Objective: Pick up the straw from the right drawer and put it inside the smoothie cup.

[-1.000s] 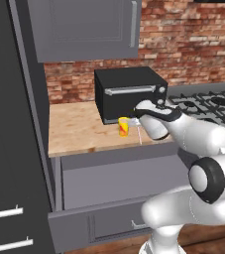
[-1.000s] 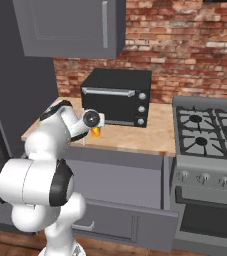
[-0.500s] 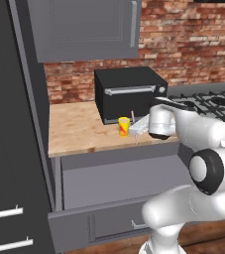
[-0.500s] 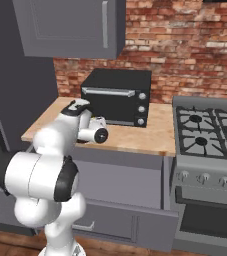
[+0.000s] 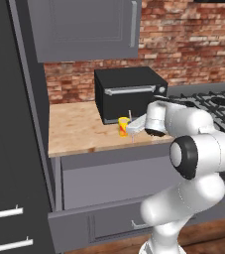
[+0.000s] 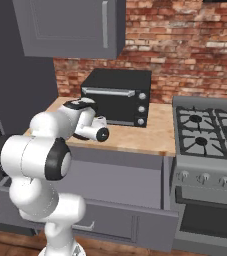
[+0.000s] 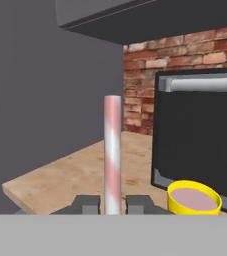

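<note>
No writing, brand mark or label can be read on anything here; the small round knobs on the black box-shaped toaster oven (image 5: pixel 129 93) are too small to show markings. That oven has a glossy dark glass door with a straight brushed-metal bar handle across its top, and it stands on the pale wood-grain tabletop (image 5: pixel 79 126) against a rough red brick wall (image 5: pixel 188 39).

The thin, straight, pale whitish-pink straw (image 7: pixel 112 155) has a smooth tube shape with soft pink diagonal bands. It stands upright between the two small dark finger tips of the gripper (image 7: pixel 112 204), whose jaws are clenched around its middle. In the left base view the straw (image 5: pixel 130 119) rises from the white arm's hand just beside the cup, above the front part of the tabletop.

The small yellow smoothie cup (image 7: pixel 193 198) is a round smooth-walled tumbler holding a flat pink fill, and it sits just to the right of the straw in the hand view, in front of the oven door. In the left base view the cup (image 5: pixel 123 126) shows a red-orange marking on its side.

Below the tabletop, the wide matte grey drawer front (image 5: pixel 114 173) has a recessed panel and a metal handle. A flat grey upper cabinet (image 5: pixel 89 27) with a slim metal handle hangs above, and a gas stove (image 6: pixel 210 125) with black grates stands to the right.
</note>
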Robot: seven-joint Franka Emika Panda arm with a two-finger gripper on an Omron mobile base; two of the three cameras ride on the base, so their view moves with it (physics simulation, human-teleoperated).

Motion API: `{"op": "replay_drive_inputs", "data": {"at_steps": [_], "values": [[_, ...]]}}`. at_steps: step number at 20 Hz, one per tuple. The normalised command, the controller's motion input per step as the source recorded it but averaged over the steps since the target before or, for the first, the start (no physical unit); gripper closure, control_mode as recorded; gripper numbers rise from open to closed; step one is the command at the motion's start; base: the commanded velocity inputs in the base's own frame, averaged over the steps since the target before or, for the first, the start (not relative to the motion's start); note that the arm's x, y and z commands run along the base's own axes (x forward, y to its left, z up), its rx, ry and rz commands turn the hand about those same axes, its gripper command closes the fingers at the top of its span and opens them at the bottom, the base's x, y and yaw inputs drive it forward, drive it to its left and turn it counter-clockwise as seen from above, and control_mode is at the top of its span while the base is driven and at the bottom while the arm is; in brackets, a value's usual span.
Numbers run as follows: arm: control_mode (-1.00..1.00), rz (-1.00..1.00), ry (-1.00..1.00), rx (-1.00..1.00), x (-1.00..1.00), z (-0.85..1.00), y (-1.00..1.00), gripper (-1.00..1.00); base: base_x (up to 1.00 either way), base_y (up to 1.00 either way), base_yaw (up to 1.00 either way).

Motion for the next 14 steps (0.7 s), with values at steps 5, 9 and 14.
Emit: {"op": "replay_drive_inputs", "data": {"at_steps": [5,9,14], "values": [[-1.0,0.0,0.0,0.0,0.14,0.55,0.0,1.0,0.0,0.0,0.0],[-1.0,0.0,0.02,0.0,0.22,0.38,-0.04,1.0,0.0,0.0,0.0],[-1.0,0.0,0.03,0.0,0.35,0.04,-0.04,1.0,0.0,0.0,0.0]]}}
